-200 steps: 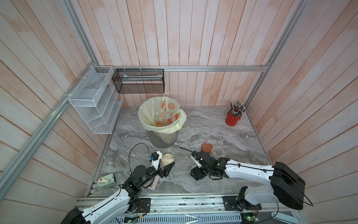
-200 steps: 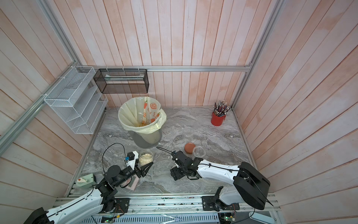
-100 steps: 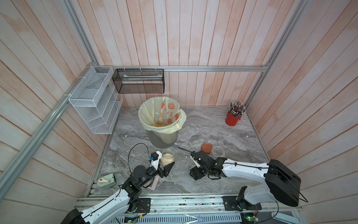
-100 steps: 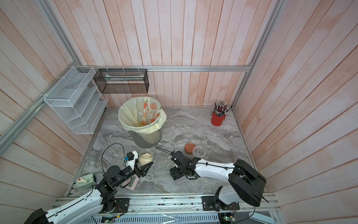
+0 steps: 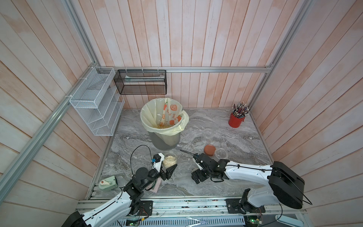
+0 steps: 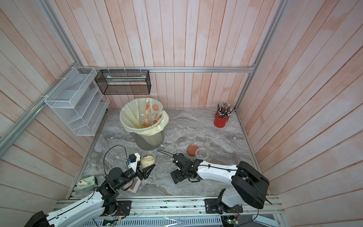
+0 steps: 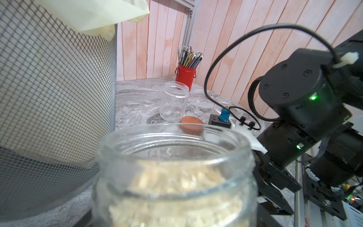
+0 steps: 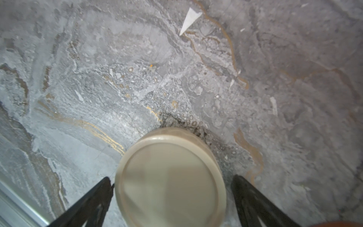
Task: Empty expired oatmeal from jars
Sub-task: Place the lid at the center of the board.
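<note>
We see the jar of oatmeal (image 5: 170,161) standing upright and lidless on the grey marble table (image 5: 225,176), just in front of the mesh bin (image 5: 165,140) and near the table's front left. The oatmeal (image 7: 176,182) fills it about two thirds. The left gripper (image 5: 170,170) reaches the jar's near side low down. In both top views its black fingers meet the glass, so we read it as clamped on the jar, though the left wrist view shows almost nothing of the fingers. To the right of the jar, well apart from it, the cream lid (image 8: 170,180) lies flat on the marble. The right gripper (image 8: 171,177) hangs over the lid with its fingers (image 8: 92,202) spread to either side of it — both close to the rim, neither gripping. Behind that arm an empty jar (image 5: 221,153) stands just beside an orange lid (image 5: 209,150), and a second empty jar (image 5: 207,133) stands farther back. The bin's cream liner holds a few yellowish kernels at the bottom — and a red cup (image 5: 235,122) of pencils stands in the far right corner.
</note>
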Tool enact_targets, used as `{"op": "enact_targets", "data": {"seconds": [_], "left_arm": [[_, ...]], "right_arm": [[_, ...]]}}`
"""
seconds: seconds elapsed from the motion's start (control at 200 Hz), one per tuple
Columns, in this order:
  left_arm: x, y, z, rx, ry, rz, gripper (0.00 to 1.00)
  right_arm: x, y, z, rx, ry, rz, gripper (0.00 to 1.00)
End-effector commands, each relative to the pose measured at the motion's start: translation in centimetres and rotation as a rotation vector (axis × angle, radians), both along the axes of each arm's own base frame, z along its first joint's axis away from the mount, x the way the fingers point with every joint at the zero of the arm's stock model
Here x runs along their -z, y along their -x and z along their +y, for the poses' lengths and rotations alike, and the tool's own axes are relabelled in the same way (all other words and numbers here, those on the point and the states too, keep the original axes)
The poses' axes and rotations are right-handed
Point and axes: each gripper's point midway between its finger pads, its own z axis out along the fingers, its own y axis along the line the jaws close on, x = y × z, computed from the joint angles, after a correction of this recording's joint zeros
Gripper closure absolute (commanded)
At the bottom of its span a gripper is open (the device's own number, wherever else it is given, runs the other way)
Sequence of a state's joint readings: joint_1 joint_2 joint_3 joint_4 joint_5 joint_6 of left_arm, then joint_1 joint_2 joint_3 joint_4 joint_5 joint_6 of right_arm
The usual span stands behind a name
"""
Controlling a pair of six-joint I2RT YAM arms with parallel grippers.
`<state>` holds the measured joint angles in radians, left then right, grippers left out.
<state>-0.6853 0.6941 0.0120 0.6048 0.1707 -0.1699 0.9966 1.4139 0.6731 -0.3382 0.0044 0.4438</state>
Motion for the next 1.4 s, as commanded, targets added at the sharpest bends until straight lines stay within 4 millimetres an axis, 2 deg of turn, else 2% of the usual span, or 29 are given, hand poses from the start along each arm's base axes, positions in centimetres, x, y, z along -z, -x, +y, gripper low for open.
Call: {"op": "enact_targets", "data": {"seconds": [0.0,0.275,0.47,0.635,0.78,1.0,1.26,1.395], "left_arm": [[-4.2,-0.6,-0.3,-0.005,0.082,-0.081,1.00],[-5.3,-0.6,-0.4,-0.003,0.095,-0.090,1.00],[-5.9,-0.9,-0.4,-0.014,0.093,-0.081,1.00],[-6.9,-1.0,-0.4,-0.019,0.093,-0.091,1.00],[-7.8,-1.3,-0.5,-0.021,0.079,-0.096,1.00],[-9.5,-1.8,-1.1,-0.017,0.073,-0.109,1.00],[-11.5,-2.7,-1.8,-0.019,0.037,-0.135,1.00],[-12.8,-3.0,-1.8,-0.031,0.029,-0.158,1.00]], "right_arm": [[-1.7,-0.4,-0.1,0.014,0.057,-0.033,0.02],[-6.3,-1.8,0.9,0.024,0.070,-0.131,0.02],[-11.2,-2.8,2.8,0.019,-0.006,-0.214,0.02],[-13.4,-3.3,2.8,0.028,-0.051,-0.268,0.02],[-16.1,-3.9,2.8,0.069,-0.150,-0.347,0.02],[-21.2,-4.4,4.0,0.055,-0.363,-0.480,0.02],[-22.8,-4.1,5.6,-0.029,-0.416,-0.508,0.02],[-23.9,-3.6,5.6,-0.043,-0.474,-0.522,0.02]]}}
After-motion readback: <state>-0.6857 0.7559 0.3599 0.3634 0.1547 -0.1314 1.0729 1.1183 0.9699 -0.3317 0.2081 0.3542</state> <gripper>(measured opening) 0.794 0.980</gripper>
